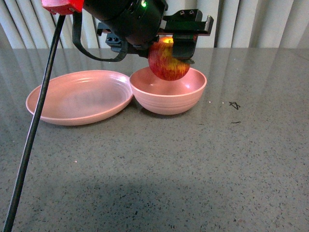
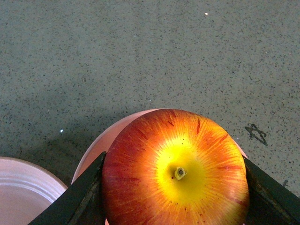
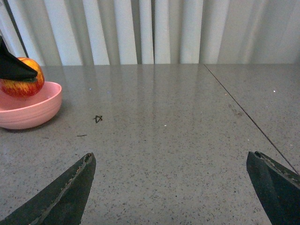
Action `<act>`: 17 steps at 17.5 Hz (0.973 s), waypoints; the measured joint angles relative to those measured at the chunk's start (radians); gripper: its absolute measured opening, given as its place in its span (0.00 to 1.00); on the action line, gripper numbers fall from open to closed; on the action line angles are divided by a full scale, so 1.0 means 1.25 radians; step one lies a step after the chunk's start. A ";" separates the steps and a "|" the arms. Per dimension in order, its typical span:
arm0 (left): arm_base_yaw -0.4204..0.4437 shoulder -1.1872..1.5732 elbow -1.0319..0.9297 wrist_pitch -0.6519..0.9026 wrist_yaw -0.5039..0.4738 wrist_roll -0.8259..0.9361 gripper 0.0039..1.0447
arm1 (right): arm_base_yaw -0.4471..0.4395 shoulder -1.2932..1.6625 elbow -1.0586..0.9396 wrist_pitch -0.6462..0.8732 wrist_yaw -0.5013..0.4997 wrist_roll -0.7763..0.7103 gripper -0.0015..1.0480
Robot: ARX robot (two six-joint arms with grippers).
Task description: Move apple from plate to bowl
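My left gripper [image 1: 170, 48] is shut on the red and yellow apple [image 1: 168, 61], holding it just above the deep pink bowl [image 1: 169, 99]. In the left wrist view the apple [image 2: 176, 171] fills the space between both black fingers [image 2: 75, 199], stem dimple facing the camera, with the bowl's rim [image 2: 101, 145] showing behind it. The shallow pink plate [image 1: 77, 96] sits empty, touching the bowl's left side. My right gripper [image 3: 171, 161] is open over bare table, and its view shows the apple [image 3: 22, 78] and bowl [image 3: 28, 110] far off to one side.
A black rod [image 1: 34, 125] with a red fitting slants across the front view's left side. A small dark scribble [image 1: 234, 105] marks the grey speckled table [image 1: 193, 169] right of the bowl. White curtains [image 3: 140, 30] hang behind the table. A seam [image 3: 243, 112] runs across the tabletop.
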 joint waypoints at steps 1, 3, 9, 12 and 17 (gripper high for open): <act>0.002 0.004 0.000 0.003 0.001 -0.001 0.65 | 0.000 0.000 0.000 0.000 0.000 0.000 0.94; 0.005 0.007 0.000 0.008 0.004 -0.003 0.64 | 0.000 0.000 0.000 0.000 0.000 0.000 0.94; 0.008 0.036 -0.005 0.014 0.011 -0.016 0.64 | 0.000 0.000 0.000 0.000 0.000 0.000 0.94; 0.008 0.056 -0.006 0.013 0.016 -0.016 0.64 | 0.000 0.000 0.000 0.000 0.000 0.000 0.94; 0.011 0.066 -0.004 0.012 0.020 -0.018 0.78 | 0.000 0.000 0.000 0.000 0.000 0.000 0.94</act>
